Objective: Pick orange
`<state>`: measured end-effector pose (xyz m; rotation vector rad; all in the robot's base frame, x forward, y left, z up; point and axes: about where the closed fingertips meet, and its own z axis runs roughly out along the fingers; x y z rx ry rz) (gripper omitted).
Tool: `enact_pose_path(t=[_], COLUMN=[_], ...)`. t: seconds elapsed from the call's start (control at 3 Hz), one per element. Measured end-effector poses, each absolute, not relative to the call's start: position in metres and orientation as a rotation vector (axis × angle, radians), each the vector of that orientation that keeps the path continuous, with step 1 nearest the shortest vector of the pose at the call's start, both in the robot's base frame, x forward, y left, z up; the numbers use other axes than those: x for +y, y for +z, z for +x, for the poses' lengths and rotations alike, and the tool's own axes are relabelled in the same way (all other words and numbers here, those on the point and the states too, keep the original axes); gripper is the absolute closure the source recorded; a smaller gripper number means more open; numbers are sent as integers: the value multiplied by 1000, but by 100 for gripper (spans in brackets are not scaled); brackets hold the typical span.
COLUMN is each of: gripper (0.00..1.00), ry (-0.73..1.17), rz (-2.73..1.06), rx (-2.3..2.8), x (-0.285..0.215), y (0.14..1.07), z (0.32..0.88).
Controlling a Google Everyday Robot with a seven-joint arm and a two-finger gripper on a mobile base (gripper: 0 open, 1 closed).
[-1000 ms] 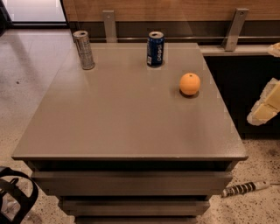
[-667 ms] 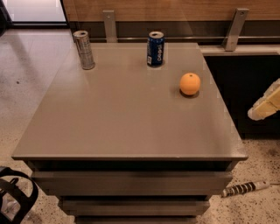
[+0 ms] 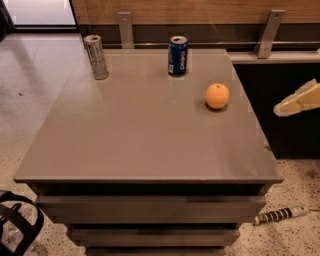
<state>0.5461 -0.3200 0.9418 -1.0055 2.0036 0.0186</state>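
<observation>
Blue can (image 3: pixel 178 56) beyond orange (image 3: pixel 217 96), gripper (image 3: pixel 287 106) seemingly right

I see the hand (image 3: pixel 289 106) at the right edge, just off the grey counter (image 3: pixel 140 140) to its left. Wood-panelled wall (image 3: pixel 200 10) behind, with two metal brackets (image 3: pixel 125 29). Speckled floor (image 3: pixel 30 95) at far left, with glare (image 3: pixel 40 11) above it. Striped cord (image 3: pixel 277 216) on the floor below the hand.

Tool (image 3: pixel 299 101) cut off at right edge, black object (image 3: pixel 17 225) cropped bottom-left
</observation>
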Motion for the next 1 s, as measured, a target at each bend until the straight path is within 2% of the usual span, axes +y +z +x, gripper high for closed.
enact_pose_path(t=[0.33,1.0], gripper=[0,0], ry=[139,194], rz=[-1003,-991], rx=[1954,1914], x=[-306,-294], y=[927,920], z=[575,586])
